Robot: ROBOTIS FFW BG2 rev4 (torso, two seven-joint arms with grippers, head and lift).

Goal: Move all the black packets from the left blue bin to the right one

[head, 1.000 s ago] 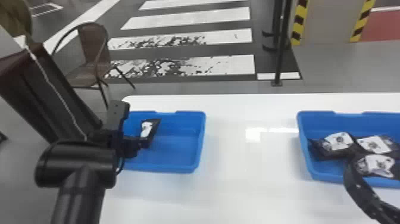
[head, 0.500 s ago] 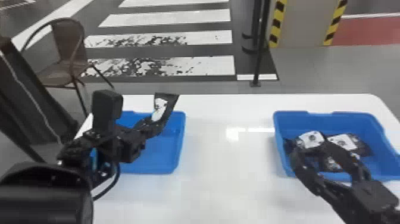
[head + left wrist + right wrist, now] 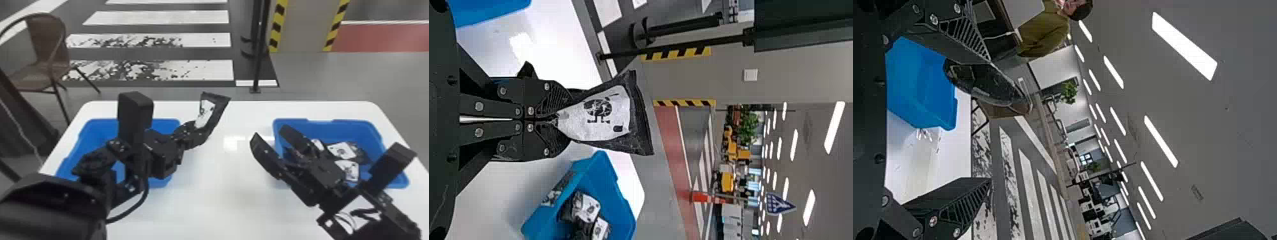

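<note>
In the head view my left gripper (image 3: 190,135) is shut on a black packet (image 3: 212,110) with a white label, held up just right of the left blue bin (image 3: 103,127). The left wrist view has the gripper (image 3: 554,120) pinching one end of that packet (image 3: 599,114). My right gripper (image 3: 269,133) is open and empty over the left side of the right blue bin (image 3: 367,127); its spread fingers frame the right wrist view, the gripper (image 3: 989,121) facing the left bin (image 3: 920,85). Black packets (image 3: 343,150) lie in the right bin, partly hidden by the right arm.
Both bins stand on a white table (image 3: 229,191), with bare tabletop between them. Behind the table are a brown chair (image 3: 48,57) and a thin black post (image 3: 260,54). A dark glossy shape (image 3: 983,82) beside the upper right finger cannot be made out.
The left gripper has lifted the packet out of the left bin and carried it rightward. My right arm has come further into view, its gripper shifting up and left. The head view has shifted.
</note>
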